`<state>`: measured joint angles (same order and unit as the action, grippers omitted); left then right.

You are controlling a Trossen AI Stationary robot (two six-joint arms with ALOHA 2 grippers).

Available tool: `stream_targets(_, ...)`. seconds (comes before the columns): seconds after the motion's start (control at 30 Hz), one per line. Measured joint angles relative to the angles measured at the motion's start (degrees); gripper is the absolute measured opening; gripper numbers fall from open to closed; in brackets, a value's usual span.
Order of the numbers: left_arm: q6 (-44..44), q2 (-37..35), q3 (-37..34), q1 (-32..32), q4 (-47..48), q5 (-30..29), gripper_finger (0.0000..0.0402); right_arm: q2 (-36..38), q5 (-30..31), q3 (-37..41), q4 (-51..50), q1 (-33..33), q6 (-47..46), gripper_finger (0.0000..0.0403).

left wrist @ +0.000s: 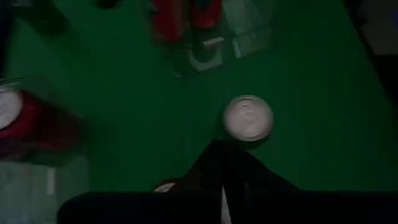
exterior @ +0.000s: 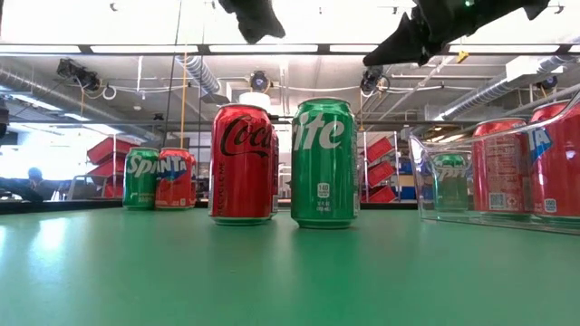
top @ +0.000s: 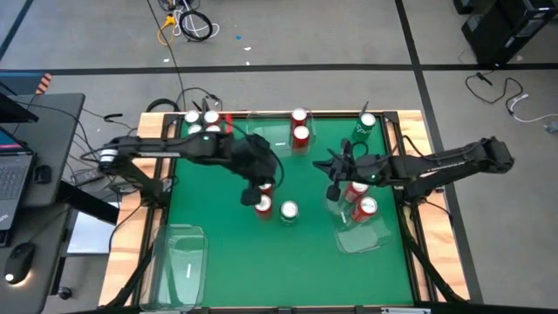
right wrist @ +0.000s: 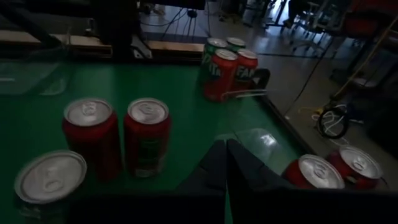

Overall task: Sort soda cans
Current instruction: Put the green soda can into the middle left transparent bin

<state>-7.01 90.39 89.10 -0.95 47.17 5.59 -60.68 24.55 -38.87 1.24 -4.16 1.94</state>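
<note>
Near the middle of the green surface (top: 218, 253) stood a red soda can (top: 263, 207) and, just beside it, a green-bodied can (top: 289, 211); from table height they read as a red cola can (exterior: 241, 163) and a green can (exterior: 323, 163) side by side, both upright. Another red can stood close behind the first, mostly under the left arm. At the far edge two red cans (top: 301, 128) stood one behind the other, and a green can (top: 364, 127) stood near the far right corner. A cluster of cans (top: 203, 122) sat at the far left corner. Two red cans (top: 361, 199) stood inside a clear tray (top: 361, 237) on the right side. A second clear tray (top: 183, 262) lay at the near left.

The left claw (top: 253, 194) hung above the central cans with its fingers pressed together, holding nothing; its wrist camera looked down on a silver can top (left wrist: 248, 117). The right claw (top: 334, 187) hovered by the inner side of the right tray, fingers also pressed together and empty.
</note>
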Motion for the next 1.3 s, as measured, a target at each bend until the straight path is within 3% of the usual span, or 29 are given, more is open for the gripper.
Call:
stream_targets(0.13, -0.21, 5.98, 7.73, 3.04, 6.60, 0.01, 0.0040, 1.80, 0.01, 1.44, -0.97, 0.93, 0.20, 0.0000)
stream_targets(0.27, 0.39, 10.84, 13.09, 5.35, 11.31, -0.01, 0.0104, 2.42, -0.01, 2.31, -1.33, 1.06, 0.06, 0.0000)
stream_targets(0.47, 4.92, 15.96, 15.59, 7.91, 11.51, 1.32, 0.0226, 2.53, -0.19, 2.66, -1.38, 1.04, 0.15, 0.0000)
stream_targets(0.57, 4.99, 17.67, 16.15, 8.96, 11.41, 1.35, 0.0265, 2.53, -0.19, 2.66, -1.38, 1.04, 0.15, 0.0000)
stream_targets(1.0, 5.72, 18.75, 14.61, 6.59, 8.60, 0.00, 0.0260, 2.50, -0.23, 2.66, -1.40, 1.02, -0.22, 0.0000)
stream_targets(1.3, 9.80, 18.75, 14.99, 6.44, 4.96, -9.06, 0.0239, 2.50, -0.25, 2.66, -2.13, 0.91, -0.90, 0.0000)
